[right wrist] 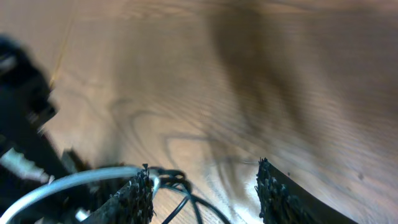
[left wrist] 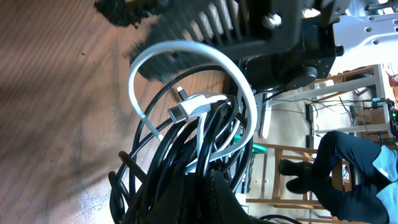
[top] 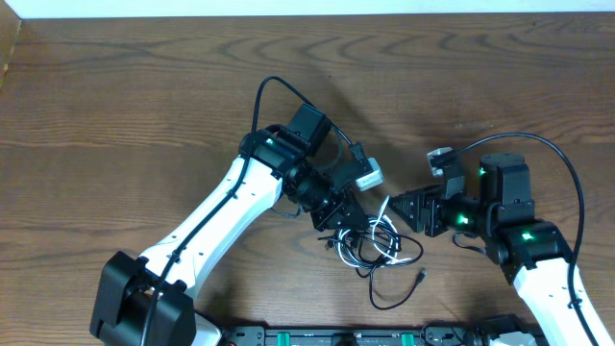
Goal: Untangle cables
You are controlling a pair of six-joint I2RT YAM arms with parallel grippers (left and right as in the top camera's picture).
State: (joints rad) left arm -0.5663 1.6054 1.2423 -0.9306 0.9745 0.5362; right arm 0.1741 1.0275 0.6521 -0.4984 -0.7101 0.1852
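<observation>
The left gripper [top: 338, 217] is clamping shut on the tangled cables [top: 377, 248] lying at its five o'clock. The right gripper [top: 402, 209], jaws parted and empty, is facing the knot from two o'clock. It should be pinching only the white cable [left wrist: 186, 46] and pulling gently.

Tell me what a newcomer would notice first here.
A knot of black and white cables hangs in the air above the table, with the left pincer shut on it. In the left wrist view a white cable loops over the black strands; the right pincer stands open beside the knot.
</observation>
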